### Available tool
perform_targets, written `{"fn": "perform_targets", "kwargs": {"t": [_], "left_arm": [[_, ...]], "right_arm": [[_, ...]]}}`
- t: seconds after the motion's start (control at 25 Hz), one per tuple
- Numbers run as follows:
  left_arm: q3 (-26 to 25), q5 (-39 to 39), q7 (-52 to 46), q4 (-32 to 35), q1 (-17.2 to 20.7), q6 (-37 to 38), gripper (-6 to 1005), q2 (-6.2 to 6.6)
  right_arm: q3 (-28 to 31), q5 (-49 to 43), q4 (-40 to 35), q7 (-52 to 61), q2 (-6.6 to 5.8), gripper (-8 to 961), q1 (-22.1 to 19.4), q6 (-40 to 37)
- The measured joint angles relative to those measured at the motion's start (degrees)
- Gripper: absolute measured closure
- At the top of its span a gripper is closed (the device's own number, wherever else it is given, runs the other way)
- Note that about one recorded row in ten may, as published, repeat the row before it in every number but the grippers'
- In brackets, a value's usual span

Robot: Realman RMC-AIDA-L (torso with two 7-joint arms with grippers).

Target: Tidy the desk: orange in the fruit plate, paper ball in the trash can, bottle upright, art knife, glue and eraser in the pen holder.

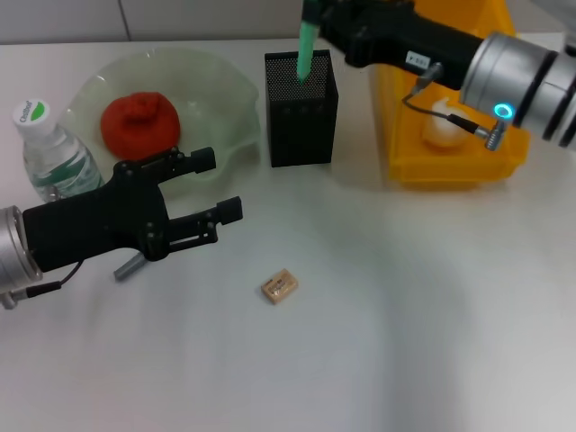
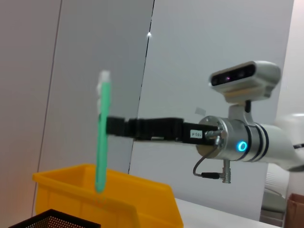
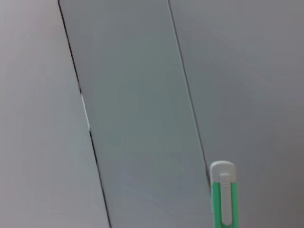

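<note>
From the head view: my right hand (image 1: 317, 20) is pinching the green art knife (image 1: 306, 52) by its upper part, and the knife hangs nearly upright with its lower end right at the mouth of the pen holder (image 1: 301, 121). That's the relation I'm steering by: long axis vertical, tip over the opening, so I judge a straight lowering and release is what's called for. My left hand (image 1: 216, 184) has its fingers spread and holds nothing, hovering well above the surface (image 1: 405, 315) just in front of the fruit plate (image 1: 225, 90). The orange (image 1: 139, 124) sits in that plate. The bottle (image 1: 49, 153) stands upright beside it. The paper ball (image 1: 441, 128) lies inside the trash can (image 1: 450, 166). The eraser (image 1: 279, 286) lies loose on the surface, nearer my left hand than my right. A grey stick-like thing (image 1: 128, 266) peeks out under my left arm; maybe the glue, I can't tell.

Left wrist view: the knife (image 2: 102, 137) hangs vertical in the right hand (image 2: 111, 127), its lower end above the pen holder's mesh rim (image 2: 52, 219), the yellow can (image 2: 133, 199) behind.

Right wrist view: only the knife's capped end (image 3: 222, 194) against a plain wall.
</note>
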Motion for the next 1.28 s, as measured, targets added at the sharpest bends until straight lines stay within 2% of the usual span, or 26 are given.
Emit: {"fn": "perform_targets", "kwargs": {"t": [0.12,0.28,0.44,0.64,1.08,1.28], "left_arm": [[0.0,0.0,0.0,-0.1,-0.2,-0.4,221,-0.05],[0.1,0.0,0.0,-0.1,-0.5,-0.5,221,-0.08],[0.2,0.0,0.0,-0.1,-0.6,-0.6,221,-0.08],[0.2,0.0,0.0,-0.2,-0.6,-0.6,221,-0.09],[0.1,0.0,0.0,-0.8,-0.6,-0.6,221,-0.08],[0.1,0.0,0.4,-0.9,-0.6,-0.5,220,-0.08]], "right_arm": [[-0.4,8.8,6.3,-11.3,0.10,787,1.2,-3.9],[-0.7,10.7,12.9,-20.8,0.30,787,4.3,-3.9],[-0.4,11.0,16.8,-22.2,0.34,787,6.9,-1.8],[-0.9,10.9,17.9,-22.4,0.35,787,8.5,2.6],[-3.8,11.2,18.8,-23.9,0.42,762,9.2,5.8],[-4.3,11.2,18.8,-23.9,0.44,645,9.3,6.3]]}}
